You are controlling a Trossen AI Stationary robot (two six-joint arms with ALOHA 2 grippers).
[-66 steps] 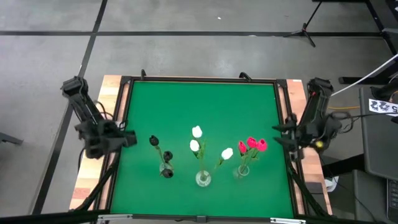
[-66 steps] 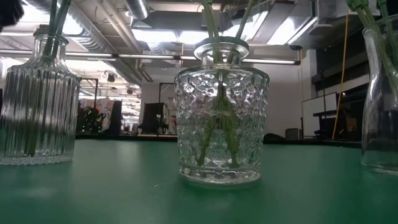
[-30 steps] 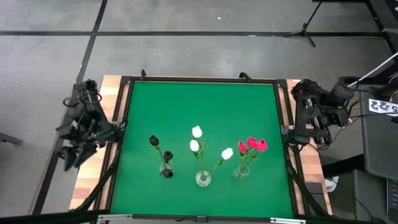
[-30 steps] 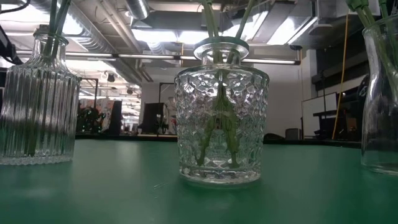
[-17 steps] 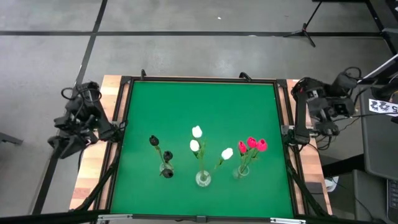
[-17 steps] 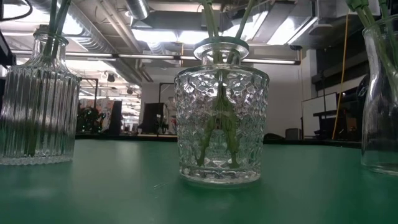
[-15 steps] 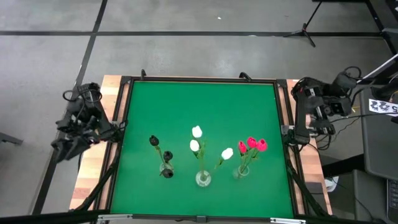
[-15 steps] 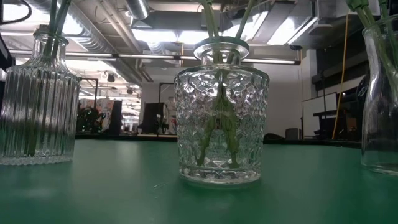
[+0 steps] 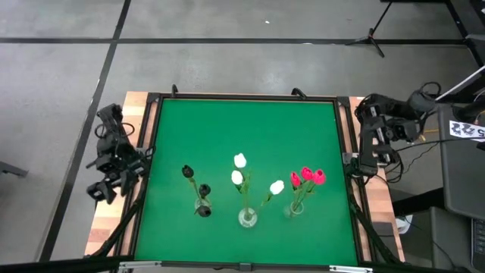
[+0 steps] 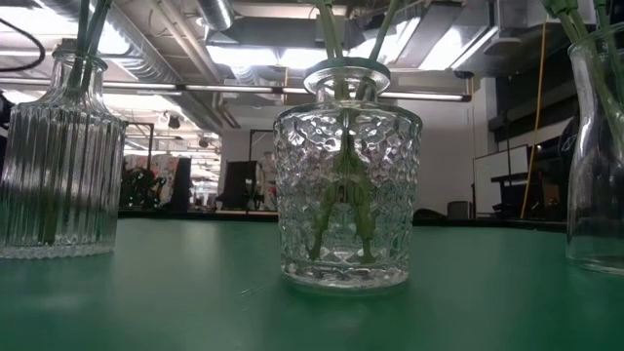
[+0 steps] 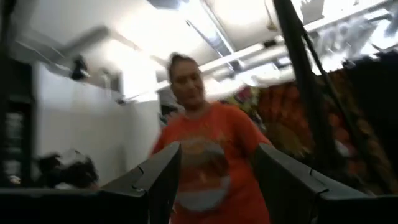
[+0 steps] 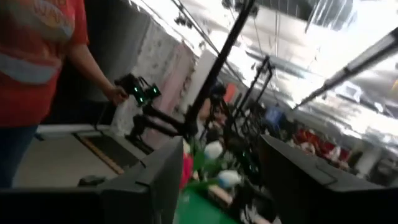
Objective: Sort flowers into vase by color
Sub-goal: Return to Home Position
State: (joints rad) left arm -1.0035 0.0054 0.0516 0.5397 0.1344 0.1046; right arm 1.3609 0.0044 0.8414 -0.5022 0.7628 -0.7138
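Note:
In the high view three glass vases stand in a row near the table's near edge. The left vase holds black tulips, the middle vase white tulips, the right vase red-pink tulips. Their stems stand in the vase necks. The low view shows the ribbed vase, the dimpled vase and a third vase. My left gripper is open, off the table's left edge. My right gripper is open, folded back beyond the right edge.
The green mat lies in a dark frame with wooden strips on both sides. A person in an orange shirt stands in the room, also visible as a person's arm in the right wrist view. Cables and a stand show beyond the right edge.
My left arm has swung about outside the table's left edge, its gripper ending farther from the mat. My right arm has folded back toward the far right corner. The vases and flowers have stayed where they were.

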